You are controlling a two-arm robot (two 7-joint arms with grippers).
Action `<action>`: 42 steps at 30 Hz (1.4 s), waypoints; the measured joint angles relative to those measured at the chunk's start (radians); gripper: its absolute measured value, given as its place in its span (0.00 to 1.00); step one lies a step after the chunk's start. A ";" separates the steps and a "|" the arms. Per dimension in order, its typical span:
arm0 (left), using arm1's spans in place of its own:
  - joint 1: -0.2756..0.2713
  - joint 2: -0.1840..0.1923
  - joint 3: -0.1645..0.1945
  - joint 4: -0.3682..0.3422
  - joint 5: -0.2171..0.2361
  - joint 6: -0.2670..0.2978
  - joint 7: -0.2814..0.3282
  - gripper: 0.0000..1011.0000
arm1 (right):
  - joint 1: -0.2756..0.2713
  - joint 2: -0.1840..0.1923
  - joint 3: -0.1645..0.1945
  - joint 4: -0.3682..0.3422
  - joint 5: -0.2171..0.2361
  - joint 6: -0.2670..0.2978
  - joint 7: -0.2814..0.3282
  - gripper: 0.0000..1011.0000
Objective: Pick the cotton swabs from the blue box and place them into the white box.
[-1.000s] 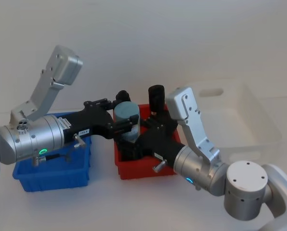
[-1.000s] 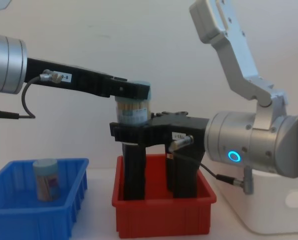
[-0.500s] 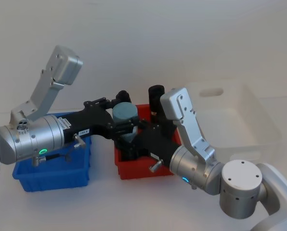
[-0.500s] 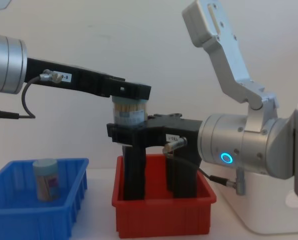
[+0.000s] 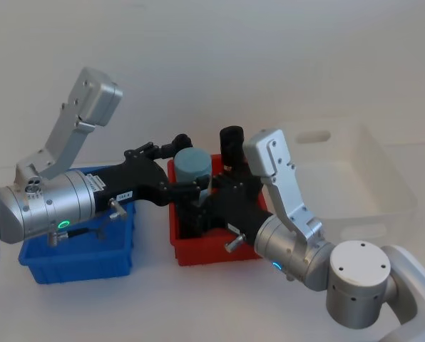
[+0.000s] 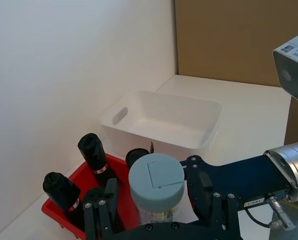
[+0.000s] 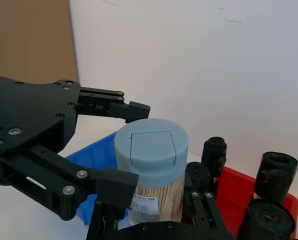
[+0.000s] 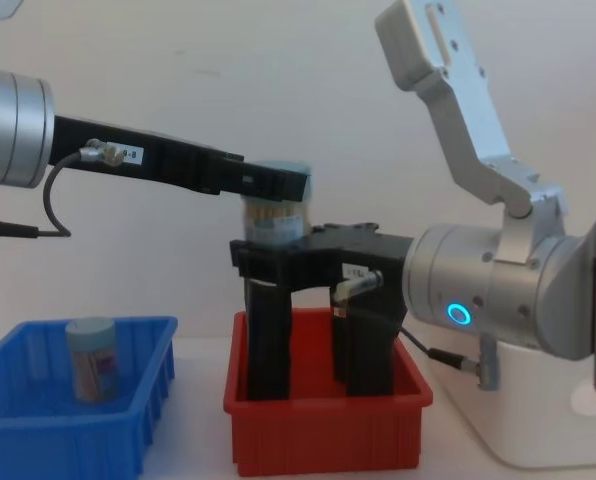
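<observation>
A cotton swab jar (image 5: pixel 192 165) with a pale blue-grey lid hangs above the red bin, held by my right gripper alone. My right gripper (image 8: pixel 278 250) is shut on the jar's lower body (image 7: pixel 154 200). My left gripper (image 8: pixel 275 183) reaches in at lid height, its fingers standing open on either side of the lid (image 6: pixel 155 175). A second cotton swab jar (image 8: pixel 91 357) stands upright in the blue box (image 8: pixel 38 430), under the left arm at the left. The white box (image 5: pixel 383 185) sits at the right behind the right arm.
The red bin (image 8: pixel 323 430) lies between the blue and white boxes, directly below the held jar. Tall black rolls (image 6: pixel 91 150) stand upright in it and reach nearly to the right gripper. A white wall runs close behind the table.
The jar dipped slightly with the right gripper, then rose and shifted right toward the white box. The left arm has barely moved, but its fingers now stand wider around the lid.
</observation>
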State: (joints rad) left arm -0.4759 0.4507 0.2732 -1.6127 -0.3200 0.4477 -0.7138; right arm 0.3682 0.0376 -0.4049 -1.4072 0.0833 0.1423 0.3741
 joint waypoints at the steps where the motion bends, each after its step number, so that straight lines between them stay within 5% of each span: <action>1: 0.000 0.000 0.000 0.000 0.000 0.000 0.000 0.99 | -0.004 0.002 0.000 -0.006 0.001 0.001 -0.014 0.62; 18: 0.000 0.000 0.000 0.000 0.000 0.000 0.000 0.99 | -0.102 0.064 0.033 -0.146 0.043 0.008 -0.216 0.63; 28: 0.000 0.000 0.000 0.000 0.000 0.000 0.000 0.99 | -0.166 0.141 0.098 -0.214 0.111 0.000 -0.330 0.62; 42: 0.000 0.000 0.000 0.000 0.000 0.000 0.000 0.99 | -0.133 0.188 0.169 -0.121 0.158 -0.012 -0.376 0.62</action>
State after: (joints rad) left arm -0.4759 0.4507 0.2732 -1.6126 -0.3198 0.4478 -0.7138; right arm 0.2349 0.2257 -0.2361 -1.5277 0.2414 0.1302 -0.0017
